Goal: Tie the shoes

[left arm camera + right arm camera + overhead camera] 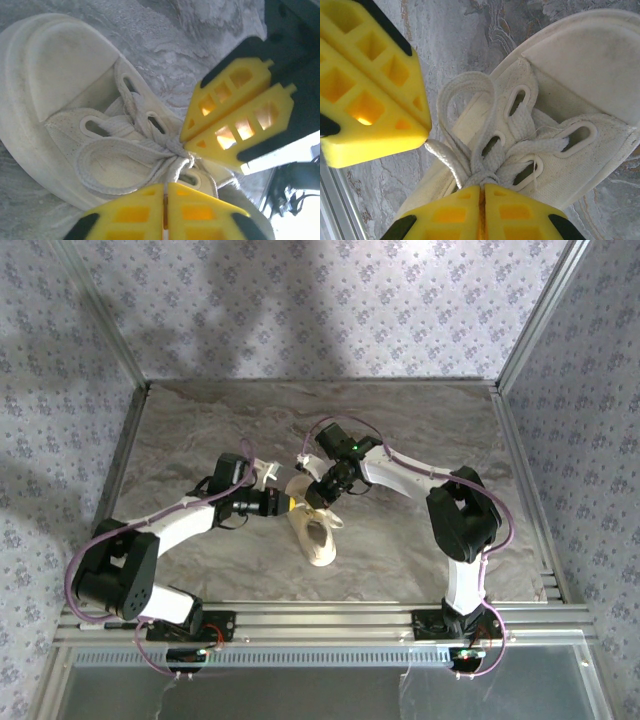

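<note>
Nearest, the left arm and the right arm are bolted at the front edge of the desk. Just beyond them one cream shoe is found lying at the middle of the desk. Its laces are crossed into a first knot over the tongue, and one loop is laid flat beside it. No finished bow with two loops can be seen, so the task is judged about half done; a second loop and the last pull are left.

At the far end of the shoe the left claw and the right claw are set close together at the knot, each pressed flat shut, with lace apparently pinched.

Counted: one shoe, two arms, two claws, one knot, one loop, four lace holes seen.
</note>
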`<state>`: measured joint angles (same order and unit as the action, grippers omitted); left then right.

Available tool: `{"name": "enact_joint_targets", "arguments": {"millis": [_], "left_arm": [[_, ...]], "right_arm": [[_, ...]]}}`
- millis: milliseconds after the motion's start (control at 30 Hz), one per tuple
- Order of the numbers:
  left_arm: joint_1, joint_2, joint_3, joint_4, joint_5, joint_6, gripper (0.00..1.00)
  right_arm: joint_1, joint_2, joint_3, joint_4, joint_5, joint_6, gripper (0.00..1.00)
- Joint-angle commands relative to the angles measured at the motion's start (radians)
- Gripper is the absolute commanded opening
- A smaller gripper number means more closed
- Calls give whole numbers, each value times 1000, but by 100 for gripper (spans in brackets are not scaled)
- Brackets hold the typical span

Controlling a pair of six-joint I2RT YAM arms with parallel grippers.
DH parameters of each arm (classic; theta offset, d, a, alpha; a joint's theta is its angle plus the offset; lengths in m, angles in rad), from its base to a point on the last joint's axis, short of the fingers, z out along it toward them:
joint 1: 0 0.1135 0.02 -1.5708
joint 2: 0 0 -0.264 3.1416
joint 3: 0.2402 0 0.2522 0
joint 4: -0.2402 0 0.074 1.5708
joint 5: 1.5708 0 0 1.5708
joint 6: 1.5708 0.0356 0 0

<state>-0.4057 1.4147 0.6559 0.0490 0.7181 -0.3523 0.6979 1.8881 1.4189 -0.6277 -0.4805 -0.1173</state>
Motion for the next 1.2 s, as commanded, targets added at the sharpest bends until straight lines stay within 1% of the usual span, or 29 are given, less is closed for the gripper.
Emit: {"name": "enact_joint_targets", "arguments": {"millis": [0, 233, 400, 667, 933, 1100, 1167], "left_arm": [[7, -42, 16, -21, 23, 13, 0], [7, -158, -50, -78, -15, 18, 0], [8, -212, -86, -106, -36, 16, 0], [27, -314, -140, -204, -104, 17, 0], [47, -469, -221, -302, -175, -8, 0], [47, -493, -257, -293, -185, -37, 0], [47, -482, -259, -291, -187, -34, 0]], "right_arm": [[1, 22, -4, -20, -7, 1, 10], [-5, 17, -14, -24, 14, -8, 10], [-8, 17, -12, -29, 20, -13, 10], [-10, 19, -8, -40, 30, -24, 10], [-11, 16, -9, -49, 34, -33, 9], [-11, 16, -7, -49, 34, -33, 9], [-10, 13, -4, -51, 33, -30, 12]]}}
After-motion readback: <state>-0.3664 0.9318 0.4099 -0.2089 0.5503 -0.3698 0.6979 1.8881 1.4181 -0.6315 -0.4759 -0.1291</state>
